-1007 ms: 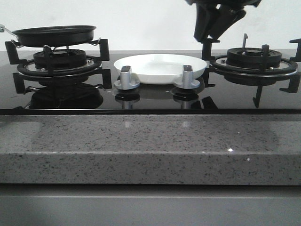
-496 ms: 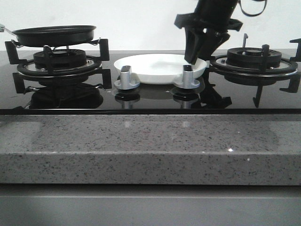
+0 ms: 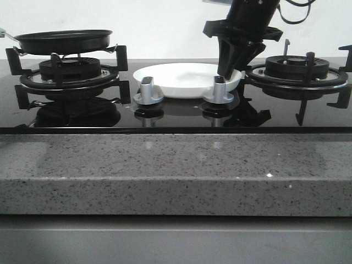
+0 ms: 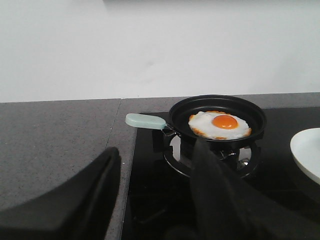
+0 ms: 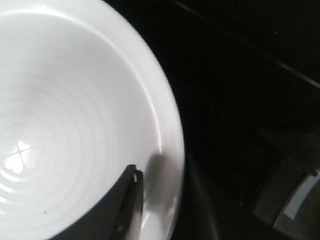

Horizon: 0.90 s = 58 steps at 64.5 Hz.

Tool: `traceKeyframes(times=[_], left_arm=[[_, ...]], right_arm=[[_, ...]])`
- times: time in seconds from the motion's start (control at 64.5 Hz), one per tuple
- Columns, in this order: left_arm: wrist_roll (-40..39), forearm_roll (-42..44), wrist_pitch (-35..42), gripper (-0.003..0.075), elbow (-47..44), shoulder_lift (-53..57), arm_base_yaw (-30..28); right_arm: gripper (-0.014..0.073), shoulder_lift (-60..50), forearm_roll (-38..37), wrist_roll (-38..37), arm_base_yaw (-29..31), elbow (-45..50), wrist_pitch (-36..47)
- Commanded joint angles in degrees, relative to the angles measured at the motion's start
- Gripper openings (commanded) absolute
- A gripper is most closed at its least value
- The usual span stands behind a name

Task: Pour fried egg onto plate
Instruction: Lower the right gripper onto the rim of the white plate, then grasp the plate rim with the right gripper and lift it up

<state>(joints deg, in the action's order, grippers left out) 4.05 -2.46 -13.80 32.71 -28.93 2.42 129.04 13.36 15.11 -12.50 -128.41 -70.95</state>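
Fried egg [image 4: 220, 125] is lying in the black pan [image 4: 216, 118] on the left burner. Right gripper [image 3: 230, 71] is straddling the plate [image 3: 187, 78] rim, jaws parted; left gripper [image 4: 155, 200] is hanging open, holding nothing.

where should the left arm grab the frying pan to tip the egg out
Grip the pale handle, coming from the counter side, away from the plate. It sticks out sideways from the frying pan, clear of the burner grate. The rim is low and round, and the fried egg lies inside. The left gripper looks open.
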Motion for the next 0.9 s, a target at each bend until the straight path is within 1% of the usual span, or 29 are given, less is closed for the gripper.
traceKeyframes(times=[0.0, 0.124, 0.17, 0.232, 0.325, 0.341, 0.356, 0.418, 0.62, 0.883], left_arm=[[-0.63, -0.07, 4.77, 0.0323, 2.04, -0.59, 0.58], [-0.63, -0.07, 4.77, 0.0323, 2.04, -0.59, 0.58], [-0.63, -0.07, 4.77, 0.0323, 2.04, -0.59, 0.58], [-0.63, -0.07, 4.77, 0.0323, 2.04, -0.59, 0.58], [-0.63, -0.07, 4.77, 0.0323, 2.04, -0.59, 0.58], [-0.63, -0.07, 4.77, 0.0323, 2.04, -0.59, 0.58], [-0.63, -0.07, 4.77, 0.0323, 2.04, -0.59, 0.58], [-0.63, -0.07, 4.77, 0.0323, 2.04, -0.59, 0.58], [-0.63, -0.07, 4.77, 0.0323, 2.04, -0.59, 0.58], [-0.63, -0.07, 4.77, 0.0323, 2.04, -0.59, 0.58]], right_arm=[[0.0234, -3.35, 1.80, 0.52, 0.06, -1.75, 0.97], [0.0232, -3.40, 1.81, 0.52, 0.06, -2.04, 0.44], [0.0210, -3.40, 1.81, 0.52, 0.06, -2.11, 0.09], [0.0121, -3.40, 1.81, 0.52, 0.11, -2.11, 0.02], [-0.0044, -3.40, 1.81, 0.52, 0.17, -2.11, 0.13], [-0.0067, -3.40, 1.81, 0.52, 0.17, -2.11, 0.13], [-0.0073, -3.40, 1.81, 0.52, 0.17, -2.11, 0.19], [-0.0055, -3.40, 1.81, 0.52, 0.17, -2.11, 0.32], [-0.0057, -3.40, 1.86, 0.24, 0.37, -3.78, -0.68], [-0.0057, -3.85, 4.02, -4.77, 2.10, -9.88, -3.90]])
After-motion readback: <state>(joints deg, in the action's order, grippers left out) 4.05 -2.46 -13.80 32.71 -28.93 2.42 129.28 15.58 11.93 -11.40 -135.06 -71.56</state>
